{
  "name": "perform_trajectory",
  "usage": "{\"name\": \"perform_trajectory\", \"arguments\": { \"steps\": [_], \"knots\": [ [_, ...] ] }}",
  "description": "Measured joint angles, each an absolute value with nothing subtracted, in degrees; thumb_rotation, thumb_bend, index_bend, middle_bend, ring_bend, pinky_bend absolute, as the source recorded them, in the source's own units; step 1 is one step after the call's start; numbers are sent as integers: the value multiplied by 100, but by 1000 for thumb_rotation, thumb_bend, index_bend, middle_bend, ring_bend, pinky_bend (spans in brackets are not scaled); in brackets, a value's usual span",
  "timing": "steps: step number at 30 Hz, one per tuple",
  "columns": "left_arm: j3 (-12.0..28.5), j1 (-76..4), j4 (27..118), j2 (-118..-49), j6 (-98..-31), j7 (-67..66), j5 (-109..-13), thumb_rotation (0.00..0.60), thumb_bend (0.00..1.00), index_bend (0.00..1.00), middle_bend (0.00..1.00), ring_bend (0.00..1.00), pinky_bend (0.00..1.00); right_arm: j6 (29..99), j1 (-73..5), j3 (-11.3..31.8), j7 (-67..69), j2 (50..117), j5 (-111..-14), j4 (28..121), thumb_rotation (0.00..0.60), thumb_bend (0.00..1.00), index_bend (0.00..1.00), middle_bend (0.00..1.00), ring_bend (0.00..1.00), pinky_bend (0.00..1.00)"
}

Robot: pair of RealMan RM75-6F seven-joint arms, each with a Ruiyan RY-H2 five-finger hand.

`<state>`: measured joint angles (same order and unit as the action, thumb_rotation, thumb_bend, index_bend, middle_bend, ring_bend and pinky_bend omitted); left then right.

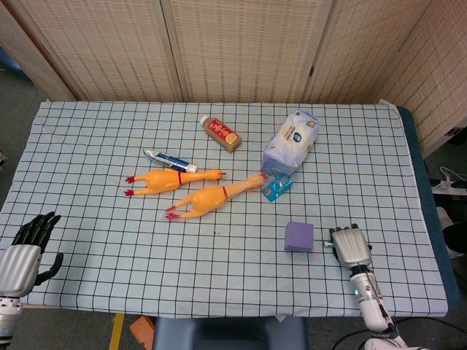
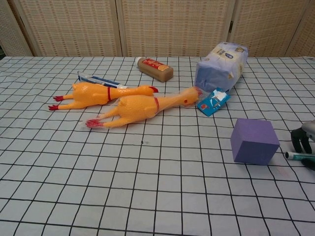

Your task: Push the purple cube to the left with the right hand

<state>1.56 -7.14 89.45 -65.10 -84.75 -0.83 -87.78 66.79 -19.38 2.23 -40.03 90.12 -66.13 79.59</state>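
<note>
The purple cube (image 1: pixel 298 236) (image 2: pixel 254 140) sits on the checked cloth near the front right. My right hand (image 1: pixel 349 246) lies just right of it with a small gap, palm down and fingers curled in. Only its dark fingers (image 2: pixel 300 139) show at the chest view's right edge. A teal marker (image 2: pixel 297 155) sticks out from under the hand, its tip pointing at the cube; the hand seems to grip it. My left hand (image 1: pixel 22 255) rests at the front left corner, fingers apart and holding nothing.
Two yellow rubber chickens (image 1: pixel 197 200) (image 1: pixel 171 179) lie mid-table, with a toothpaste tube (image 1: pixel 168 159) behind them. A brown bottle (image 1: pixel 221 133) and a blue-white bag (image 1: pixel 292 138) stand further back, and a small blue packet (image 1: pixel 276 188) lies beside the front chicken's head. Table edge (image 1: pixel 292 316) runs some way in front of the cube.
</note>
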Motion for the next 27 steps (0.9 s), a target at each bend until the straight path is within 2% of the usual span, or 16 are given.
{"name": "perform_trajectory", "arguments": {
  "steps": [3, 17, 27],
  "knots": [
    [153, -708, 8965, -6496, -8479, -62, -8785, 600, 444, 0, 0, 0, 110, 6686, -1940, 221, -3919, 9007, -6656, 7944, 600, 403, 1000, 882, 663, 465],
    [122, -646, 8986, -6405, -8620, 162, -8927, 600, 444, 0, 0, 0, 110, 6896, -1966, 366, -3739, 8368, -6838, 8867, 600, 411, 1000, 888, 667, 467],
    [125, -654, 8973, -6397, -8611, 225, -8944, 600, 443, 0, 0, 0, 110, 6622, -2257, 448, -4047, 8669, -6641, 8830, 600, 411, 1000, 888, 667, 467]
  ]
}}
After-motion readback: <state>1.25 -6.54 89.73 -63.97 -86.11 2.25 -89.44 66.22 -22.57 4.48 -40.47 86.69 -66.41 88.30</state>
